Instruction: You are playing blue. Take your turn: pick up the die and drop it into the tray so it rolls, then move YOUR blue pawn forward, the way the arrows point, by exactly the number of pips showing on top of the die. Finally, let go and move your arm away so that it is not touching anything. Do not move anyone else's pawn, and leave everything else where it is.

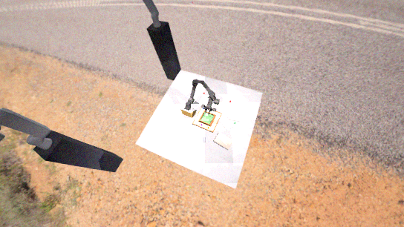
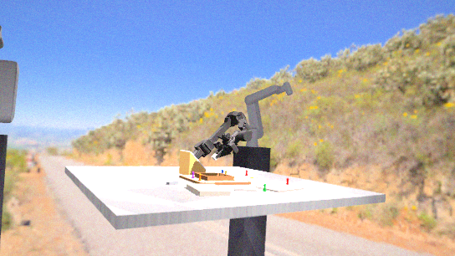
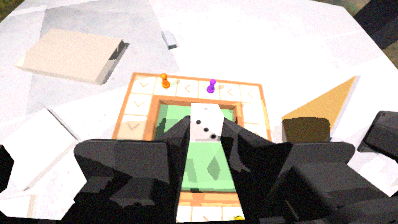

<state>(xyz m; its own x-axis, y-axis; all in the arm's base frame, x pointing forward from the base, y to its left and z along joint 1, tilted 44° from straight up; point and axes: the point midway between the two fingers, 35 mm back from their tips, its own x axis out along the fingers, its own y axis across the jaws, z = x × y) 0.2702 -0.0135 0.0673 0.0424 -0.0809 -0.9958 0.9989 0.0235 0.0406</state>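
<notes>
My gripper (image 1: 209, 111) (image 2: 216, 156) (image 3: 204, 120) is shut on the white die (image 2: 214, 157) (image 3: 206, 114), which shows three dark pips towards the wrist camera. It holds the die above the board. The brown-walled tray (image 2: 215, 177) (image 3: 154, 117) with a green floor sits in the middle of the square board (image 1: 217, 120) (image 2: 236, 182) (image 3: 138, 104) with arrow cells. The blue pawn (image 2: 222, 171) stands at the board's far side in the exterior view; the wrist view does not show it. An orange pawn (image 3: 165, 81) and a purple pawn (image 3: 211, 86) stand on one side, a yellow pawn (image 3: 239, 218) on the opposite side.
A tan wedge-shaped block (image 1: 189, 113) (image 2: 186, 164) (image 3: 320, 107) stands beside the board. A pale slab (image 1: 223, 141) (image 3: 70, 55) and a small grey block (image 1: 204, 139) (image 3: 169, 39) lie nearby. Two red pawns (image 2: 247, 172) (image 2: 288, 181) and a green pawn (image 2: 264, 187) stand off the board.
</notes>
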